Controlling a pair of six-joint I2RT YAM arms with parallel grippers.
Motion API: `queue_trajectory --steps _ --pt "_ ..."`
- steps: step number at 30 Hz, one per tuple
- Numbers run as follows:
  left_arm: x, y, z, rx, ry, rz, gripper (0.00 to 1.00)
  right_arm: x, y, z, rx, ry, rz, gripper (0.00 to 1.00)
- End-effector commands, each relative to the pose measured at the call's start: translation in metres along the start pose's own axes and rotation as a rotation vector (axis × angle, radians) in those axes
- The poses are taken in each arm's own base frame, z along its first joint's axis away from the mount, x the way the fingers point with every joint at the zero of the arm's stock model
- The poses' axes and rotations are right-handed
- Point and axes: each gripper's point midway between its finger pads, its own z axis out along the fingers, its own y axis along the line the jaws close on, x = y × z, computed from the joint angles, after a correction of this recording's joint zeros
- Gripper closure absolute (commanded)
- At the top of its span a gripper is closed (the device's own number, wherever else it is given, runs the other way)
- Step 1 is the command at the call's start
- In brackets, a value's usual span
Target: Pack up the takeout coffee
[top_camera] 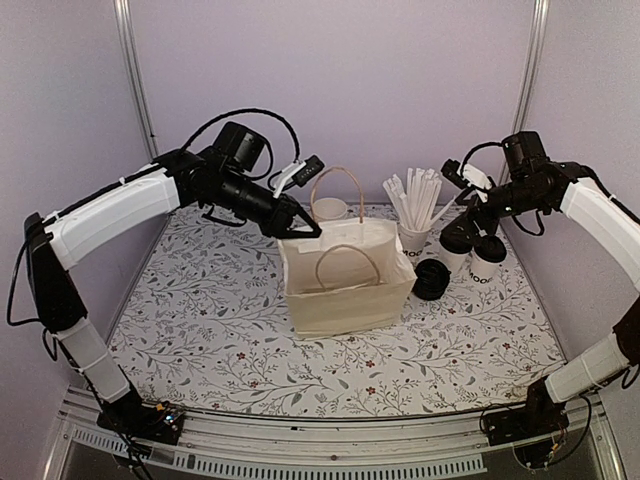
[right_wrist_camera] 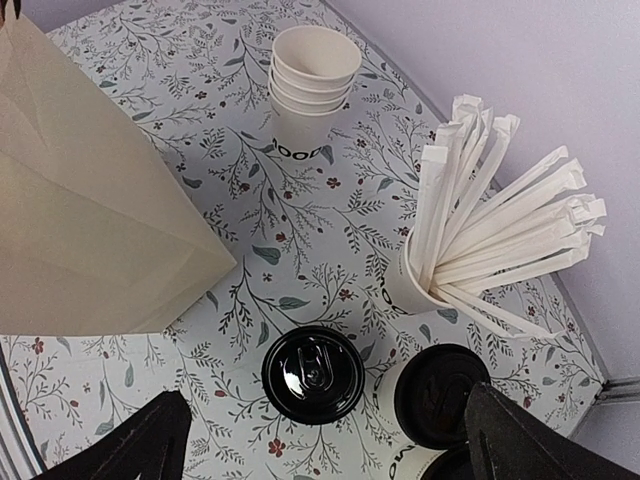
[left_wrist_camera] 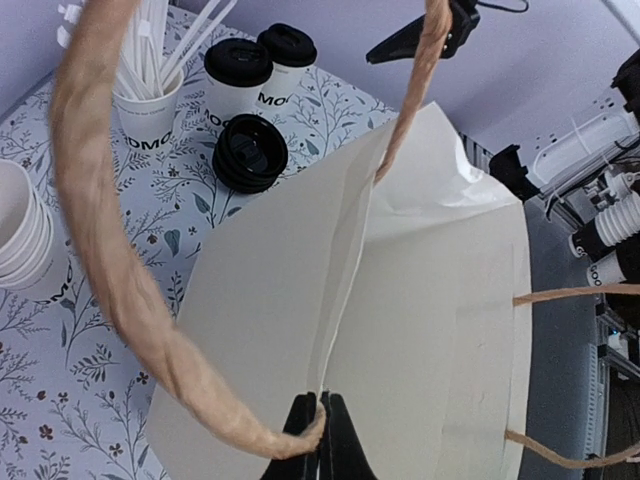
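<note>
**Item 1. Left gripper** point(left_wrist_camera: 320, 408), nearest the left wrist lens. It is clenched on the top rim of the paper bag point(left_wrist_camera: 430, 300), right at the root of a twine loop handle point(left_wrist_camera: 100, 230). The fingers are pressed flat together over the paper edge.

**Item 2. Paper bag.** Cream, standing upright mid-table on the floral table cover point(top_camera: 200, 330). Its mouth is wide open.

**Item 3. Takeout coffee, 2 units.** The left coffee cup point(top_camera: 457, 246) and right coffee cup point(top_camera: 489, 258) are white, lettered low on the side, with black lids on. Both stand upright and close together on the table to the right of the bag, outside it.

**Item 4. Right gripper** point(right_wrist_camera: 325, 445). Released and empty, with its fingers spread wide, hanging above the 2 cups.

**Item 5. Sundries.**
- A stack of loose black lids point(top_camera: 432, 280) sits between the bag and the cups.
- The straw cup point(top_camera: 413, 236) is just beside the left coffee cup.
- A stack of empty cups point(top_camera: 330, 208) stands behind the bag.

**Step in hand (judged).** The left arm holds the bag ready and the right arm is poised for the first pick. 0 of 2 cups are packed.

**Next move calls for:**
- The right gripper should come down over 1 cup, straddling its body below the lid.
- It needs to keep clear of the neighbouring cup, the loose lids and the straws.
- The squeeze should be gentle, since paper walls likely dent.
- The cup should be carried upright to the bag mouth.
</note>
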Motion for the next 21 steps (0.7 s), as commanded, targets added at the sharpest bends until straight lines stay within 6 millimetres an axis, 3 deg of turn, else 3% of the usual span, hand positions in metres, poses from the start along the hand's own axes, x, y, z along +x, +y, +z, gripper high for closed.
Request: queue_trajectory --steps 1,5,6,8,10,11,13,17,21 --pt "-0.004 0.003 -0.004 0.029 -0.010 -0.031 1.00 0.000 -0.003 -0.002 0.004 0.013 0.014 0.01" --pt "-0.004 0.015 -0.004 0.005 -0.005 -0.055 1.00 0.001 -0.004 -0.001 0.005 0.019 0.015 0.01" --pt "-0.005 0.019 -0.004 -0.003 -0.008 -0.056 0.88 0.001 -0.005 -0.001 0.007 0.019 0.013 0.01" --pt "-0.009 0.025 -0.008 -0.049 -0.018 -0.048 0.55 0.002 -0.006 -0.001 0.014 0.025 0.014 0.01" --pt "-0.018 0.032 -0.018 -0.125 -0.050 -0.024 0.14 0.004 -0.010 0.000 0.023 0.031 0.022 0.01" --pt "-0.023 0.035 -0.025 -0.165 -0.073 -0.005 0.06 0.004 -0.012 -0.001 0.029 0.030 0.028 0.01" --pt "-0.035 0.036 -0.041 -0.234 -0.125 0.042 0.01 0.005 -0.018 -0.002 0.040 0.028 0.046 0.01" --pt "-0.058 0.038 -0.076 -0.378 -0.262 0.150 0.00 0.011 -0.038 -0.006 0.079 0.032 0.116 0.01" --pt "-0.074 0.047 -0.118 -0.567 -0.479 0.210 0.00 0.029 -0.071 -0.013 0.185 0.095 0.201 0.01"
